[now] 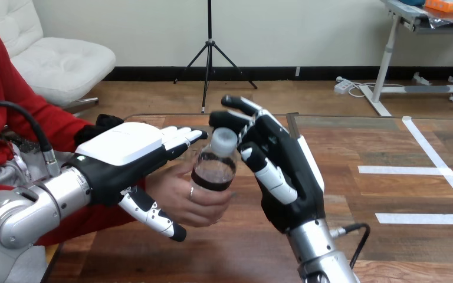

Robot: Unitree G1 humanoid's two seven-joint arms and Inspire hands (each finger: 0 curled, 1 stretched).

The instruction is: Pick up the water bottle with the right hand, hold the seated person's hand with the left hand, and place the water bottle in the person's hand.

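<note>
— What is the biggest thing in front of you?
— The wooden table (389, 194), with white tape strips (416, 219) on its right part.

— And your hands?
— My left hand (124, 153) comes in from the left, fingers straight and close together. They lie over the top of the person's hand (189, 197). My thumb sticks out beneath it, not curled round it. My right hand (289, 171) stands upright near the middle, fingers arched round the top of the bottle (213, 171), thumb just beside its shoulder.

— So where is the bottle?
— Upright above the table, between my two hands. The person's fingers wrap its lower half, so the person has it. A dark band runs round it, and its pale cap (224, 140) sits inside the curl of my right fingers.
</note>
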